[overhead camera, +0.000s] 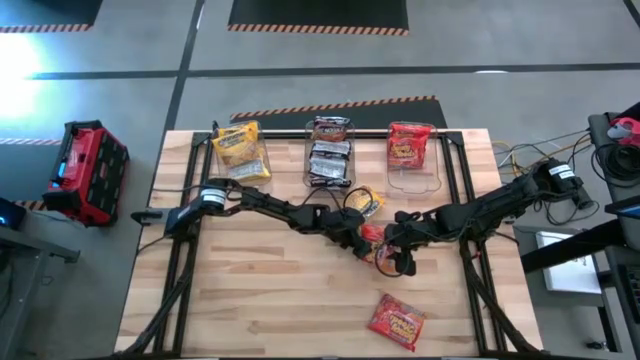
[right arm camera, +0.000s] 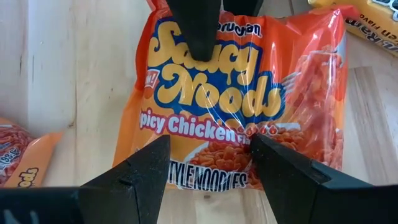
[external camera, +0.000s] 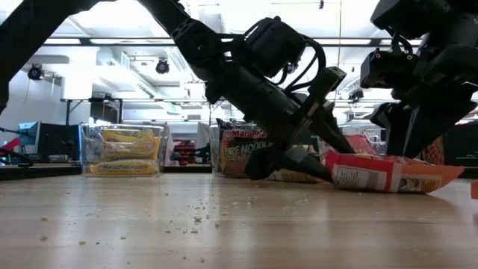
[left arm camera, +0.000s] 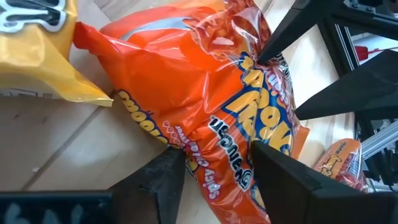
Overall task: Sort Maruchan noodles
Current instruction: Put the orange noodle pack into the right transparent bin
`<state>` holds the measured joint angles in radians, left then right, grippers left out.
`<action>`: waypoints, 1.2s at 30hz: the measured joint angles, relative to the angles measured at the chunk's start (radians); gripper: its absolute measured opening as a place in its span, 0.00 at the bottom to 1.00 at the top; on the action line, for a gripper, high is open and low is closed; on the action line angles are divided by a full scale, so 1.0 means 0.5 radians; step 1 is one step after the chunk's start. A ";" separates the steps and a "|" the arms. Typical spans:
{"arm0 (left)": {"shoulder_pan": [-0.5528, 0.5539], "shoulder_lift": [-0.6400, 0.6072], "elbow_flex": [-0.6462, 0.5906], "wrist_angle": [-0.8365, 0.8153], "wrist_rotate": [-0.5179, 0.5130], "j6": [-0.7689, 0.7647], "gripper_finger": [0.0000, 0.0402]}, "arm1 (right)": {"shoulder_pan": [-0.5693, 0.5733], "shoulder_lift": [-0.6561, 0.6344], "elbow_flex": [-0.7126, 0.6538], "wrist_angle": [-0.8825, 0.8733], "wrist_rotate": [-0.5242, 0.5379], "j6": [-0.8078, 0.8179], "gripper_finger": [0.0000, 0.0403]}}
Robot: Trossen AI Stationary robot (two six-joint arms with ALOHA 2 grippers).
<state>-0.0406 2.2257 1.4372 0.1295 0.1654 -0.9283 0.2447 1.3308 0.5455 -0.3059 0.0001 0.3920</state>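
Beyond crumb-strewn wooden table point(external camera: 224, 224), bright workshop room.

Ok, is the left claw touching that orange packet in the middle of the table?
Touching. In the left wrist view the left claw straddles the orange packet, its fingers pressing into the crinkled wrapper. The low view also shows it on the packet.

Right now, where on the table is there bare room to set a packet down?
Bare wood fills the near-left table, left of the lone red packet. Crowded: mid-table, where left claw and right claw meet over an orange packet, and the bins behind.
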 joint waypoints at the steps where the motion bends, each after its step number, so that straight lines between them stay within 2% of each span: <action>1: 0.000 0.000 0.000 0.001 0.000 0.000 0.39 | 0.000 -0.002 0.006 -0.003 -0.001 0.004 0.54; 8: 0.001 -0.005 0.000 0.019 -0.003 0.001 0.31 | 0.000 -0.132 0.045 -0.080 -0.015 0.009 0.54; 15: 0.006 -0.014 0.006 0.052 -0.015 0.067 0.30 | -0.001 -0.393 0.042 -0.250 -0.013 0.106 0.54; 23: 0.003 -0.039 0.007 0.035 0.098 0.278 0.30 | -0.002 -0.688 0.038 -0.348 0.007 0.265 0.54; 31: 0.004 -0.040 0.021 0.021 0.282 0.778 0.30 | -0.002 -0.757 0.039 -0.338 0.005 0.475 0.54; 36: 0.003 -0.040 0.085 0.008 0.284 1.064 0.30 | -0.016 -0.725 0.042 -0.350 -0.009 0.728 0.54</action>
<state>-0.0391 2.2059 1.4795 0.1333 0.3073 -0.3964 0.2367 0.9684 0.5667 -0.4807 -0.0045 0.7557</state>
